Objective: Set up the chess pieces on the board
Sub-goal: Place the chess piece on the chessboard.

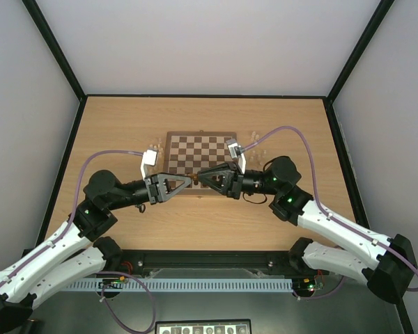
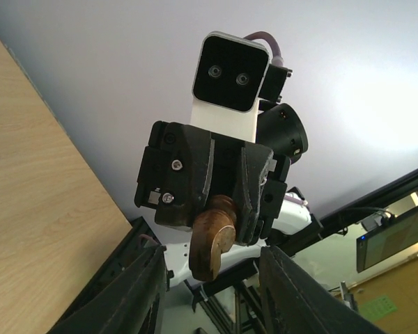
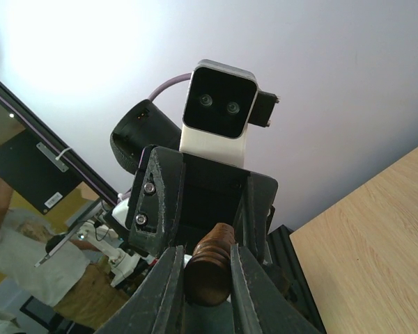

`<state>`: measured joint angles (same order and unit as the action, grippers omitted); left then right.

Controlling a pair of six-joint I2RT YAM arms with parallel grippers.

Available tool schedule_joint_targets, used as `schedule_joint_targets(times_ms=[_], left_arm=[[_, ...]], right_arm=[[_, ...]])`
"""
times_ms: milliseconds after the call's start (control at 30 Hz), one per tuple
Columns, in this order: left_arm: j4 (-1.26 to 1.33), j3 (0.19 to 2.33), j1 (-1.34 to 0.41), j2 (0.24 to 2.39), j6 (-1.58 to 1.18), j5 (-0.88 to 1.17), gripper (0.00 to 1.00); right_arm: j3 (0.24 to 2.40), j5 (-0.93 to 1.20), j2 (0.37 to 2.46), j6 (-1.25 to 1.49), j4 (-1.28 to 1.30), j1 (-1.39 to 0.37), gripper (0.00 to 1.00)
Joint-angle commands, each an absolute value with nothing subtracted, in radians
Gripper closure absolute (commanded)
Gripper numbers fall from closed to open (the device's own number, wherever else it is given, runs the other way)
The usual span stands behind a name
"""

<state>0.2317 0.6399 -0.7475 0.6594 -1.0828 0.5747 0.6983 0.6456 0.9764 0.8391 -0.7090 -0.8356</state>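
Light wood counter (image 1: 125, 125), walled in white: the board (image 1: 200, 149) lies at its middle, and two arms meet tip to tip over the board's near edge. The right hand (image 1: 200, 176) pinches a dark brown piece (image 3: 209, 271) between its fingers, the piece's head facing the left hand (image 1: 188, 181). The left hand's fingers (image 2: 146, 292) stand spread on either side of the piece, with a gap showing on both sides.
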Motion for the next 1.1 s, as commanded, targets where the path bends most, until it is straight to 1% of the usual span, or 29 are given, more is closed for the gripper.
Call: schedule_joint_targets(times_ms=[0, 100, 267, 367, 467, 567, 633, 733, 767, 800, 900, 967, 1000, 1067], left_arm=[[0.239, 0.638, -0.742, 0.648, -1.065, 0.573, 0.63], [0.234, 0.64, -0.742, 0.649, -1.059, 0.567, 0.67], [0.236, 0.641, -0.741, 0.661, -1.05, 0.567, 0.85], [0.228, 0.646, -0.742, 0.664, -1.038, 0.561, 0.88], [0.203, 0.654, -0.742, 0.663, -1.021, 0.549, 0.93], [0.15, 0.668, -0.742, 0.654, -0.993, 0.523, 0.95], [0.096, 0.682, -0.742, 0.639, -0.961, 0.484, 0.96], [0.016, 0.705, -0.742, 0.623, -0.924, 0.444, 0.96], [0.0, 0.709, -0.741, 0.618, -0.918, 0.435, 0.96], [-0.015, 0.713, -0.741, 0.616, -0.912, 0.428, 0.96], [-0.082, 0.733, -0.74, 0.609, -0.89, 0.394, 0.96], [-0.141, 0.75, -0.741, 0.604, -0.876, 0.37, 0.96], [-0.173, 0.759, -0.741, 0.601, -0.869, 0.355, 0.96], [-0.24, 0.787, -0.742, 0.6, -0.854, 0.323, 0.96]], right_arm=[[0.732, 0.653, 0.977, 0.836, -0.764, -0.844, 0.98], [0.733, 0.656, 0.978, 0.836, -0.763, -0.844, 0.98], [0.734, 0.659, 0.988, 0.842, -0.764, -0.845, 0.98], [0.736, 0.664, 0.996, 0.844, -0.763, -0.847, 0.98], [0.741, 0.664, 1.001, 0.841, -0.755, -0.846, 0.97], [0.745, 0.657, 1.001, 0.834, -0.735, -0.847, 0.91], [0.748, 0.646, 0.999, 0.825, -0.714, -0.847, 0.88], [0.754, 0.625, 1.0, 0.813, -0.677, -0.847, 0.75], [0.756, 0.618, 1.0, 0.809, -0.658, -0.847, 0.73], [0.757, 0.611, 0.999, 0.805, -0.651, -0.847, 0.68], [0.767, 0.57, 0.991, 0.778, -0.571, -0.847, 0.5], [0.776, 0.508, 0.973, 0.754, -0.487, -0.847, 0.35], [0.788, 0.469, 0.961, 0.735, -0.427, -0.847, 0.32], [0.814, 0.369, 0.937, 0.702, -0.294, -0.847, 0.28]])
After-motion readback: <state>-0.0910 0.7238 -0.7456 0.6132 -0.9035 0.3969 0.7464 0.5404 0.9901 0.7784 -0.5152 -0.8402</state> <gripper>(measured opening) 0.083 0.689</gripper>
